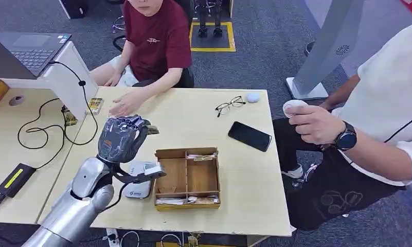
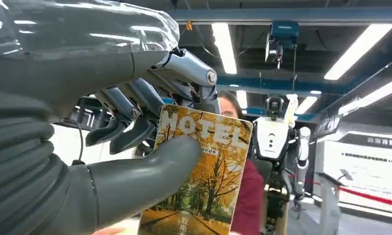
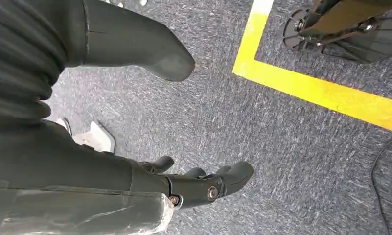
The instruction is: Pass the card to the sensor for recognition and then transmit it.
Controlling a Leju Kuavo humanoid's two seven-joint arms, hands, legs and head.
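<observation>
Head view shows the robot's left hand raised over the wooden table, above the small white sensor that sits just beside a wooden compartment box. From the left wrist view, the thumb presses a card printed "HOTEL" with autumn trees against the curled fingers, so the card is pinched and stands roughly upright. A person in a dark red shirt sits across the table, one hand flat on it. Glasses and a black phone lie further along. The right hand hangs over grey carpet, fingers loosely apart, holding nothing.
</observation>
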